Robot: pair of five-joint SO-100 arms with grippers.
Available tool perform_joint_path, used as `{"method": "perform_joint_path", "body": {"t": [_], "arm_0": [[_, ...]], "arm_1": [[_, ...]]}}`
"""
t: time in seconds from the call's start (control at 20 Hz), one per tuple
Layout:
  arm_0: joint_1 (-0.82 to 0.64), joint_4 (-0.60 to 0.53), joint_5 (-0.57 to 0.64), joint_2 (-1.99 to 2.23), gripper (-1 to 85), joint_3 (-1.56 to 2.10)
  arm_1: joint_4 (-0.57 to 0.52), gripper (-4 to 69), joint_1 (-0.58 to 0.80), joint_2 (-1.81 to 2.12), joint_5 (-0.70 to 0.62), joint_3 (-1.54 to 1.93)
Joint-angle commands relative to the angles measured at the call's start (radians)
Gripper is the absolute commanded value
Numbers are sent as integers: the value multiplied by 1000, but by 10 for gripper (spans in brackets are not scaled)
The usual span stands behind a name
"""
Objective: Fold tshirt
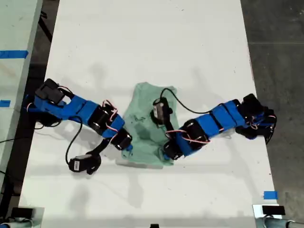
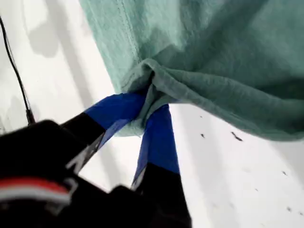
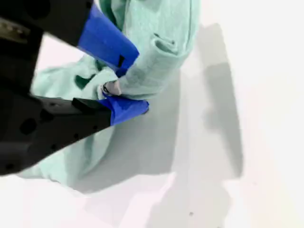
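The pale mint-green tshirt [image 1: 145,121] lies bunched at the middle of the white table [image 1: 152,42], narrower at its far end. My first gripper [image 1: 127,146] is at the cloth's near corner on the exterior view's left. In the first wrist view my first gripper [image 2: 151,97] has its blue-taped fingers [image 2: 116,111] shut on a gathered fold of the tshirt [image 2: 213,52]. My second gripper [image 1: 167,153] is at the near corner on the exterior view's right. In the second wrist view my second gripper [image 3: 121,88] pinches a bunch of tshirt [image 3: 156,52] lifted a little off the table.
A black cable [image 1: 173,97] runs across the tshirt from the second arm's camera [image 1: 159,111]. Another cable [image 1: 73,142] loops on the table beside the first arm. Dark floor [image 1: 275,57] lies past the table edge on the exterior view's right. Blue tape [image 1: 270,194] marks the near corner there.
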Motion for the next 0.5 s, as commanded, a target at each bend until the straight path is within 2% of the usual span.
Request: {"method": "perform_joint_path", "body": {"t": [0.0,0.1,0.2,0.35,0.45], "arm_0": [[-229,121,239,170,0,-48],[-416,124,460,213,0,-48],[-580,94,621,230,0,-46],[-747,26,779,196,0,-9],[-818,-43,830,114,0,6]], "arm_1": [[89,-15,181,250,-129,109],[98,-15,336,394,-252,235],[100,-15,497,503,-390,330],[84,-15,670,540,-574,408],[-2,-15,758,543,-664,505]]}}
